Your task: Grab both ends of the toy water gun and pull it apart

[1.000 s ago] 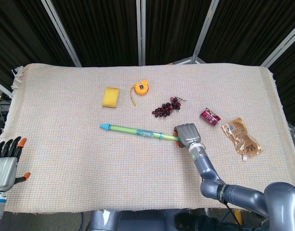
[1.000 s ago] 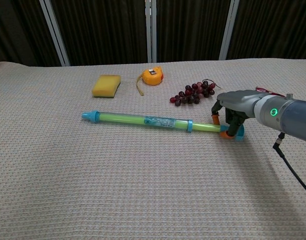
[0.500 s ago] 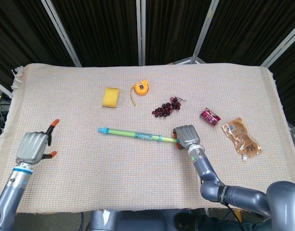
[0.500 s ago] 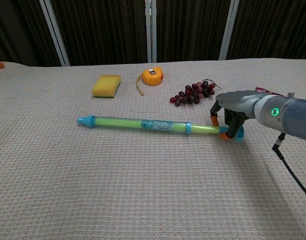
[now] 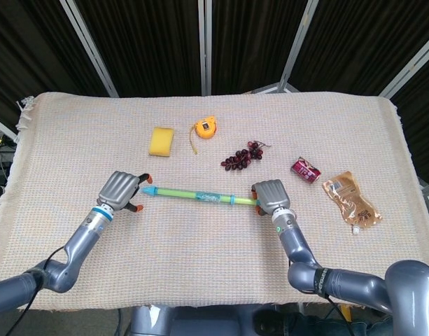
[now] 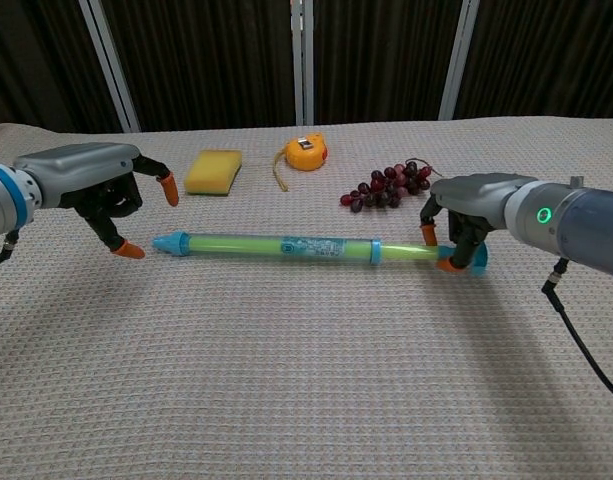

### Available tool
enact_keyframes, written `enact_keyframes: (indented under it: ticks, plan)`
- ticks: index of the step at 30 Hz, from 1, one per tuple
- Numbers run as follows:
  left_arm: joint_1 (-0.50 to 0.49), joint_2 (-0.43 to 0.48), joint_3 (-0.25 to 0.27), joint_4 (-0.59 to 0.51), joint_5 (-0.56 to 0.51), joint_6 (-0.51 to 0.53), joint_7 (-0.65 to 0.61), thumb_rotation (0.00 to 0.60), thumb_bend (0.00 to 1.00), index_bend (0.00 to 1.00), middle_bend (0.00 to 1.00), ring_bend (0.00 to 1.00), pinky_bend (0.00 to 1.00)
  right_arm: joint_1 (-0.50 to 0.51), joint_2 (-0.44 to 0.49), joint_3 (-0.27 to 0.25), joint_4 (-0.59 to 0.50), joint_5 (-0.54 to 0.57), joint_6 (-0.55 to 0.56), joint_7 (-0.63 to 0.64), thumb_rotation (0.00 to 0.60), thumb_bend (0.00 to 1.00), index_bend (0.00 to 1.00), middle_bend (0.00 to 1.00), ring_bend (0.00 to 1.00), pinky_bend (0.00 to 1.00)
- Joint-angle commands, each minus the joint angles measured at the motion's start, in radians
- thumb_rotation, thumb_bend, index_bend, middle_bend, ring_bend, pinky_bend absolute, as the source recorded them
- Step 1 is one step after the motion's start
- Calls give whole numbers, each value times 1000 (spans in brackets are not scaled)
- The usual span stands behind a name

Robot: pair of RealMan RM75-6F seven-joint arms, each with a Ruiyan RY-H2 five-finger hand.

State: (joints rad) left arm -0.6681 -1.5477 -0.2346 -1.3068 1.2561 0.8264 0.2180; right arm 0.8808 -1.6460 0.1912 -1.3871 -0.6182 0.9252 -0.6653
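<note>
The toy water gun is a long green tube with a blue tip at its left end, lying across the middle of the cloth. My right hand grips its right end, with orange-tipped fingers curled around the blue handle. My left hand hovers just left of the blue tip, fingers spread apart with nothing in them, not touching the tube.
Behind the gun lie a yellow sponge, an orange tape measure and a bunch of dark grapes. A red can and a brown pouch lie at the right. The woven cloth covers the table.
My left hand has swept in from the left edge to just beside the gun's blue tip. The gun has swung slightly, its tip end shifting, with the right hand still holding its end.
</note>
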Motion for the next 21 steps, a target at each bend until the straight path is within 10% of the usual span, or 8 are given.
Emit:
enact_keyframes:
  ticks: [1,21]
  plan:
    - [-34,-54,-5,56,-27,-17,-4,600,180,360,891,877,1000,1,1,-1,-2,-3,2,3,600,373,674,1000,1000,1000]
    - [-124,-179,-10,202,-154,-82,2,600,277,410,891,877,1000,5,9,-7,-10,-11,3,28,600,377,676,1000,1000,1000]
